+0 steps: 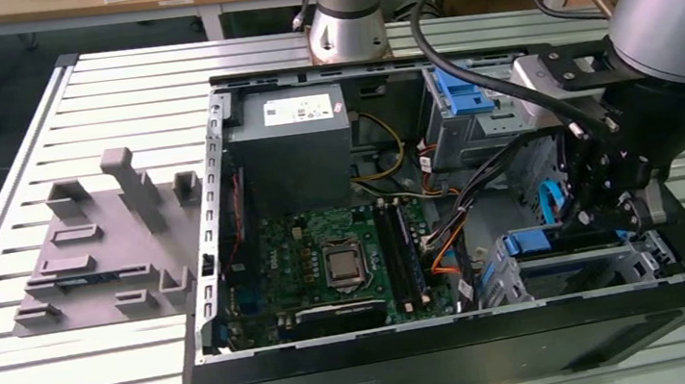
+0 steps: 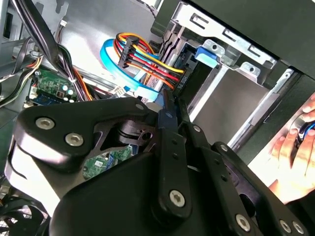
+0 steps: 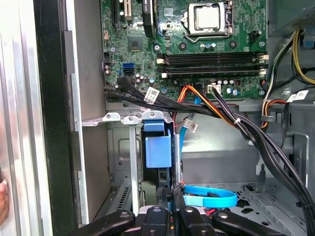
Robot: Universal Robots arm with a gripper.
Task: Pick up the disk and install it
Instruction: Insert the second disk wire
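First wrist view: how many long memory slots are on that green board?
4. The memory slots lie side by side in one group on the motherboard, between the processor socket and the cable bundle. None looks hidden.

The black metal pincer (image 2: 170, 105) with its bolted linkage arms is filling the near field, its two slim fingers (image 2: 167, 115) lying pressed together and pointing at a grey metal drive cage (image 2: 231, 93). A blue plastic latch (image 2: 206, 55) is sitting at the cage's mouth. A bundle of red, orange and yellow wires (image 2: 142, 61) is curving beside a flat light-blue cable (image 2: 118, 66). A green circuit board (image 2: 51, 86) is lying behind. A person's hand (image 2: 295, 152) is resting at the edge.
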